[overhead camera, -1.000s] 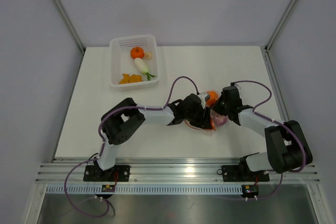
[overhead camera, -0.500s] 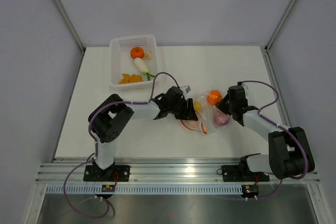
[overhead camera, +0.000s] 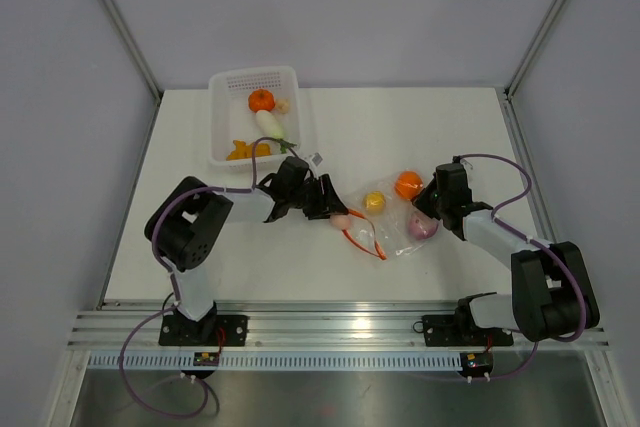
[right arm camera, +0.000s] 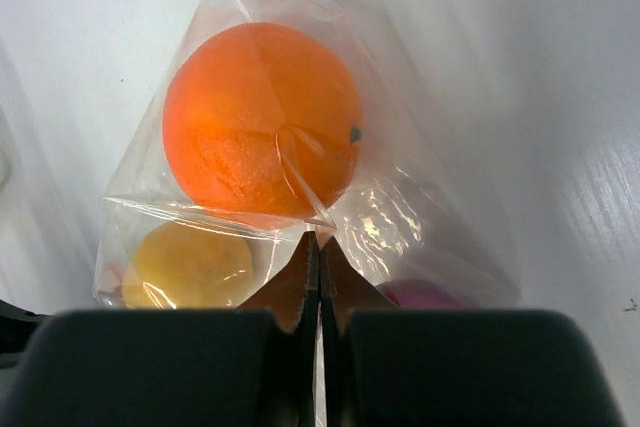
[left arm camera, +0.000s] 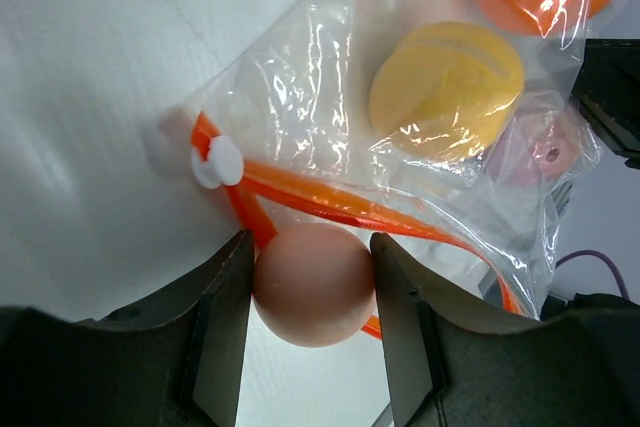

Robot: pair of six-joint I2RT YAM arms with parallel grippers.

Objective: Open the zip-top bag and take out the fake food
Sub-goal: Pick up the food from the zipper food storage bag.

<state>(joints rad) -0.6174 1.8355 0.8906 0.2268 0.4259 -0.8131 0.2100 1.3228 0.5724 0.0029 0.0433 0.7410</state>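
Note:
The clear zip-top bag (overhead camera: 392, 227) lies on the table, its red-orange zipper strip (overhead camera: 362, 238) open toward the left. Inside are an orange ball (overhead camera: 407, 185), a yellow ball (overhead camera: 374, 201) and a purple-pink piece (overhead camera: 421, 228). My left gripper (overhead camera: 338, 217) is shut on a peach-coloured ball (left arm camera: 314, 284) just outside the bag's mouth, by the zipper strip (left arm camera: 330, 202) and its white slider (left arm camera: 218, 162). My right gripper (right arm camera: 319, 252) is shut on a fold of the bag (right arm camera: 400, 217), just below the orange ball (right arm camera: 262, 132).
A white perforated basket (overhead camera: 222, 142) stands at the back left, holding an orange ball (overhead camera: 261, 100), a white radish (overhead camera: 270, 124) and yellow pieces (overhead camera: 247, 150). The table's right edge lies beyond the right arm.
My left gripper has drawn back to the left, out of the bag, with the peach ball in it. The bag has spread out flatter. My right gripper keeps its pinch on the bag.

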